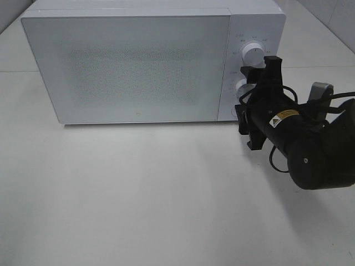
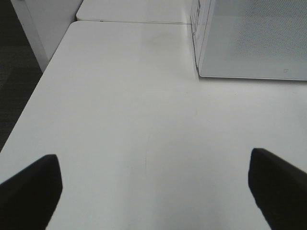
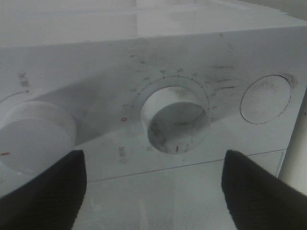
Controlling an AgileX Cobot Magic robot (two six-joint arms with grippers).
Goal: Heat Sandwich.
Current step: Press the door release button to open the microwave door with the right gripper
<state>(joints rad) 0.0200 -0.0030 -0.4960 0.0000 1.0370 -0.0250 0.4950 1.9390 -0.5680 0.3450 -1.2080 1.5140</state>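
The sandwich is out of view in every frame. The white microwave (image 1: 133, 61) stands at the back of the table with its door shut. My right gripper (image 1: 243, 95) is at the control panel, in front of the lower knob (image 1: 242, 87). The right wrist view shows that knob (image 3: 177, 120) between the two dark fingers, which stand wider than it and do not touch it; the right gripper (image 3: 152, 160) is open. My left gripper (image 2: 153, 184) hangs open over bare table with nothing between its fingers. It does not show in the exterior high view.
On the panel, an upper knob (image 1: 253, 54) sits above the lower one, and a round button (image 3: 265, 99) lies beside it. The white table (image 1: 138, 194) spreads in front of the microwave. Its edge (image 2: 33, 96) drops to dark floor beside the left gripper.
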